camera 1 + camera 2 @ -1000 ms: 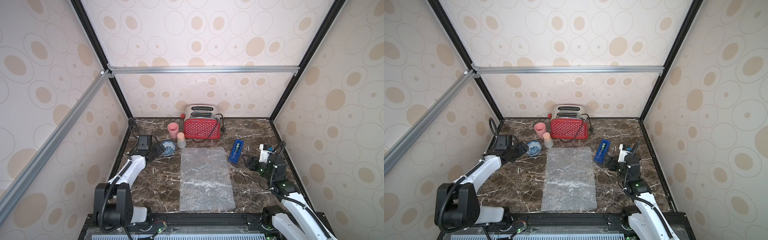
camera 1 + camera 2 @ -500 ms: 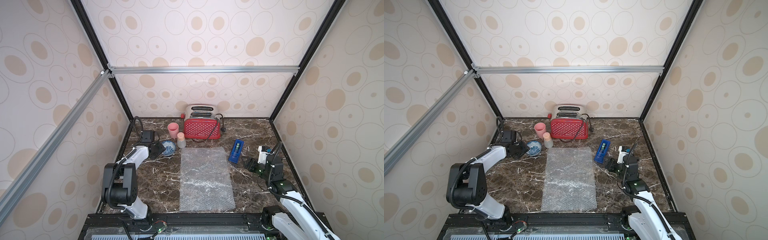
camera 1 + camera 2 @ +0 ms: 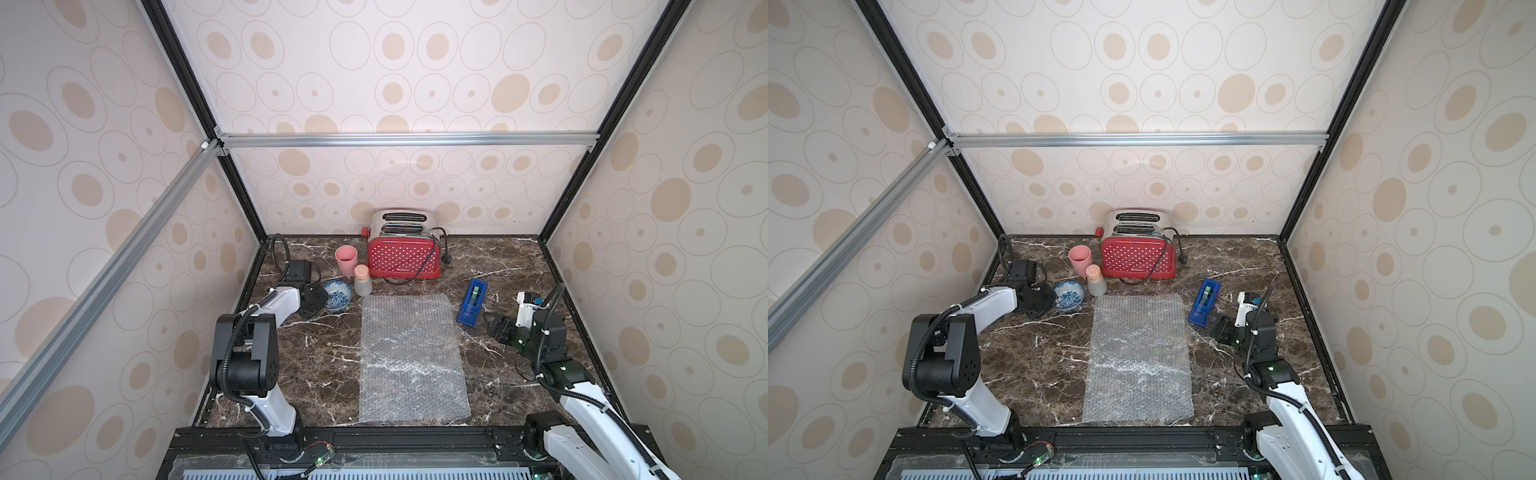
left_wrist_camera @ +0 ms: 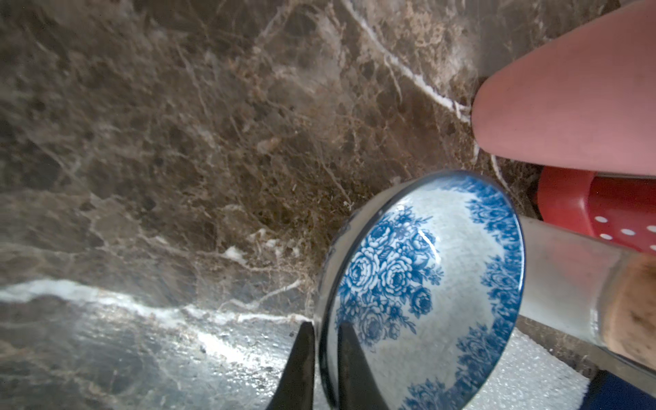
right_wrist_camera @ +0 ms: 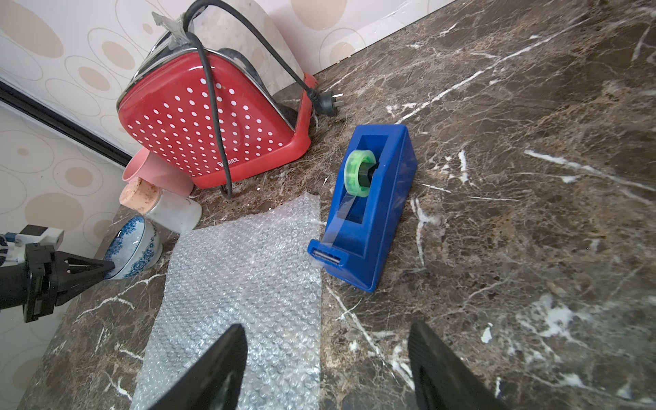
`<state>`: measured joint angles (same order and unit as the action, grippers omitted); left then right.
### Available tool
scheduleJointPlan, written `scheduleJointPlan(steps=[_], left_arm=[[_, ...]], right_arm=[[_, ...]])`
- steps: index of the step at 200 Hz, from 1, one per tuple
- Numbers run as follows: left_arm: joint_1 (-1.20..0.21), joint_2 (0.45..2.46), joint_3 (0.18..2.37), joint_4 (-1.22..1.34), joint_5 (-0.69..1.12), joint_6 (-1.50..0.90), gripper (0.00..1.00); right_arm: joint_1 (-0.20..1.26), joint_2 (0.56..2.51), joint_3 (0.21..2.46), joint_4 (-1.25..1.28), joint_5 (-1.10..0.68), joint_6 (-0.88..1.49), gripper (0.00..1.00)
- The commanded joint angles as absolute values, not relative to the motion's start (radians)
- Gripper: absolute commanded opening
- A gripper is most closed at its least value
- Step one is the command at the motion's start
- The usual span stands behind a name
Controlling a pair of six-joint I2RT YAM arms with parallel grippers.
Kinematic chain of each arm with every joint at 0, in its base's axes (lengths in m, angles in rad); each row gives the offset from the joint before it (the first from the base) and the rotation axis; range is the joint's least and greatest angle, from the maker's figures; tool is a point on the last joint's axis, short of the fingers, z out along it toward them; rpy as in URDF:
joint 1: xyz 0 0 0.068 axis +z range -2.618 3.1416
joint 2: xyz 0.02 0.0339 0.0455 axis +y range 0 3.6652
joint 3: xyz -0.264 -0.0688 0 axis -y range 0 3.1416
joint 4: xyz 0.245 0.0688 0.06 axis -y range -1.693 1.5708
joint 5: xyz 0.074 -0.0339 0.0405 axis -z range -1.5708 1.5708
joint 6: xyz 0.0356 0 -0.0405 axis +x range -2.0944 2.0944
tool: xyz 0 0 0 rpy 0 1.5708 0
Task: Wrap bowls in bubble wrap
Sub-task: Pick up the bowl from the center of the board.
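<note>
A small white bowl (image 3: 337,296) (image 3: 1069,296) with blue flowers stands at the table's left back, next to a corked bottle. My left gripper (image 3: 322,297) (image 4: 324,324) is shut on the bowl's (image 4: 426,284) rim, one finger inside and one outside. From the right wrist view, the bowl (image 5: 133,248) looks slightly tilted, with the left gripper (image 5: 106,265) at its edge. A sheet of bubble wrap (image 3: 411,357) (image 5: 241,284) lies flat in the middle of the table. My right gripper (image 3: 492,326) (image 5: 326,326) hovers open, holding nothing, by the sheet's right edge.
A pink cup (image 3: 346,259) and a clear corked bottle (image 3: 363,282) stand close behind and right of the bowl. A red dotted toaster (image 3: 405,253) with its cord sits at the back wall. A blue tape dispenser (image 3: 471,305) lies just right of the wrap.
My left gripper has reached the bowl and closed its fingers on the rim. The left arm's elbow has swung upright. The right arm has hardly moved.
</note>
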<state>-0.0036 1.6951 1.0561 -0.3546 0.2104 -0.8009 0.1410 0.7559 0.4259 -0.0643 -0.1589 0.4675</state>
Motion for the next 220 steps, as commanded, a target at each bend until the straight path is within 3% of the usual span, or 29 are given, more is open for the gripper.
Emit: scheduleJointPlan(steps=[1, 25, 73, 159, 220], left_arm=[[0.000, 1.706, 1.101, -0.390, 0.195, -0.795, 0.09], [0.000, 1.699, 1.096, -0.396, 0.187, -0.791, 0.00], [0.000, 1.662, 1.077, -0.408, 0.195, -0.781, 0.00], [-0.006, 1.345, 0.960, -0.474, 0.343, -0.749, 0.00], [-0.344, 1.327, 1.025, -0.537, 0.322, -0.776, 0.00]], right_arm=[[0.146, 0.746, 0.426, -0.073, -0.144, 0.479, 0.74], [0.146, 0.750, 0.423, -0.072, -0.137, 0.483, 0.74], [0.146, 0.759, 0.429, -0.077, -0.139, 0.486, 0.74], [0.146, 0.749, 0.430, -0.081, -0.145, 0.494, 0.74], [0.146, 0.751, 0.428, -0.077, -0.149, 0.498, 0.74]])
